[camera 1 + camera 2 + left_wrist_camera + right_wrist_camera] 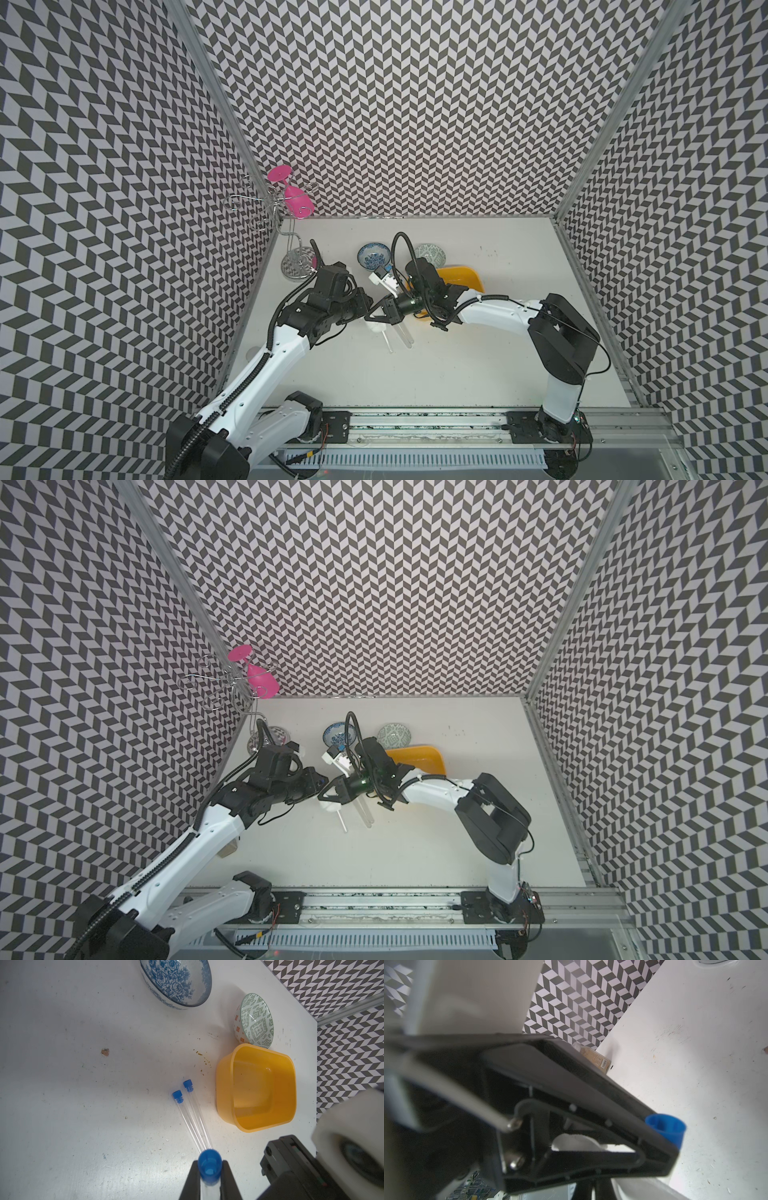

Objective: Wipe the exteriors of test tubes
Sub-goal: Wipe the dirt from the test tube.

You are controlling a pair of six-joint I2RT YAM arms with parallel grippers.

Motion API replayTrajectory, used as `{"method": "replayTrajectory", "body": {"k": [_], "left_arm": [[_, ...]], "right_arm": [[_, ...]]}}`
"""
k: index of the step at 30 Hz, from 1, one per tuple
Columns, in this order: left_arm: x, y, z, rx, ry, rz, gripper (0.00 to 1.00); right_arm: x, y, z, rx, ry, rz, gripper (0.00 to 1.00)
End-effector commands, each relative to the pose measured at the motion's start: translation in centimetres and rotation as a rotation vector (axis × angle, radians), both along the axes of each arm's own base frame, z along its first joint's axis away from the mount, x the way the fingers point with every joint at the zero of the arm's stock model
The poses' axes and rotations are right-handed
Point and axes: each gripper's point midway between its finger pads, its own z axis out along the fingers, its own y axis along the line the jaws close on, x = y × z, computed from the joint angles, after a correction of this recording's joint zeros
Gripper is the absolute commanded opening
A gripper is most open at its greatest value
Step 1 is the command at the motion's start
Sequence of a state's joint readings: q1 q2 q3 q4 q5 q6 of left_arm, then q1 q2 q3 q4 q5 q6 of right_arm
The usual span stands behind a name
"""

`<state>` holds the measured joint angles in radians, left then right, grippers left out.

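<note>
A clear test tube with a blue cap is pinched just behind that cap by my left gripper, which is shut on it. In both top views its body slants toward the table's front. Two more capped test tubes lie side by side on the white table, touching near their uncapped ends. My right gripper meets the left one at mid-table, shut on a white tissue right beside the held tube. The right wrist view shows the blue cap past the left gripper's black finger.
Behind the grippers stand a blue floral bowl and a green patterned bowl. An orange tub sits under the right arm. A wire rack holding a pink glass fills the back left corner. A small bottle lies by the left wall.
</note>
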<state>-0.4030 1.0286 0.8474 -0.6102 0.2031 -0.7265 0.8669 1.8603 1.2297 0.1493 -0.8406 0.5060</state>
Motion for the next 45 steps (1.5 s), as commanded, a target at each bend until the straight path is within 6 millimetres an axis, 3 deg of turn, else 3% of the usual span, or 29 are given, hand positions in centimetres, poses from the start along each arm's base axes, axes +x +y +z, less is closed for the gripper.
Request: {"method": "replayTrajectory", "body": {"k": [1, 14, 24, 27, 30, 35, 40, 45], "left_arm": [[0.2, 0.5, 1.3, 0.006, -0.027, 0.016, 0.14], [1.0, 0.4, 1.5, 0.004, -0.046, 0.025, 0.14], [1.3, 0.7, 1.6, 0.025, -0.053, 0.04, 0.14], [1.5, 0.9, 1.8, 0.044, -0.059, 0.041, 0.14], [1.6, 1.1, 1.9, 0.061, -0.06, 0.041, 0.14], [1.6, 1.1, 1.7, 0.067, -0.057, 0.04, 0.14], [1.5, 1.1, 1.5, 0.066, -0.055, 0.038, 0.14], [1.3, 1.3, 1.7, 0.073, -0.057, 0.042, 0.14]], "right_arm": [[-0.1, 0.1, 0.1, 0.018, -0.002, 0.01, 0.0], [-4.5, -3.2, -2.6, -0.062, 0.019, 0.019, 0.0], [-6.7, -6.4, -3.1, -0.089, 0.048, 0.002, 0.0], [-6.1, -8.4, -3.2, -0.087, 0.076, -0.055, 0.0], [-4.0, -11.4, -4.0, -0.099, 0.13, -0.166, 0.0], [-1.5, -16.0, -8.6, -0.25, 0.217, -0.287, 0.0], [-0.5, -18.5, -12.8, -0.435, 0.266, -0.333, 0.0], [0.6, -21.1, -15.4, -0.628, 0.229, -0.436, 0.0]]}}
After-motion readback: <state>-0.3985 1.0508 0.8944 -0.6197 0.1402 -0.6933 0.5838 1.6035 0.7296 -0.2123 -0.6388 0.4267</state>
